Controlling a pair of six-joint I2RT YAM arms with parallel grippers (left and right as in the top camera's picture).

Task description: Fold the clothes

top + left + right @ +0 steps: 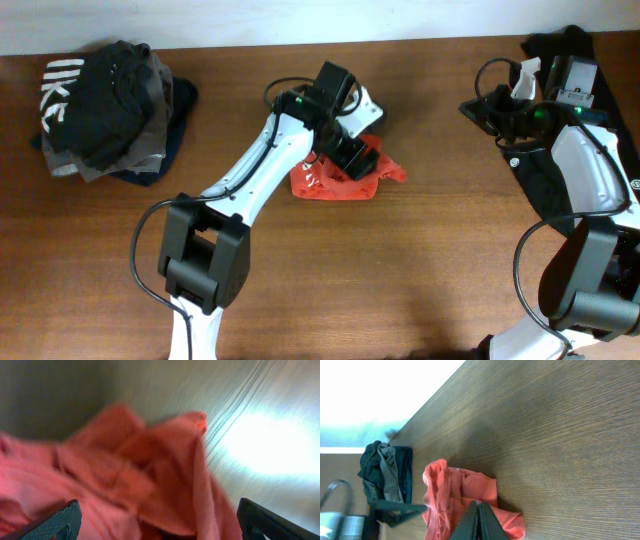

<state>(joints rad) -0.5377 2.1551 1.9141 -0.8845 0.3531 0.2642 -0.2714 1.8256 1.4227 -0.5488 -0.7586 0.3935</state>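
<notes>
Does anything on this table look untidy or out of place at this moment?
Yes. The red-orange T-shirt lies bunched in a wrinkled heap in the middle of the table, under the open left gripper, not spread flat. The dark clothes at the left end are also a loose pile.

Left claw spread wide, right claw pressed closed, arms well apart.

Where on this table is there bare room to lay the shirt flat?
Widest bare wood lies between the red T-shirt and the right arm, running to the front edge. A smaller patch sits between the dark clothes pile and the left arm. Crowded: around the T-shirt under the left gripper, and the dark garments at far right.
</notes>
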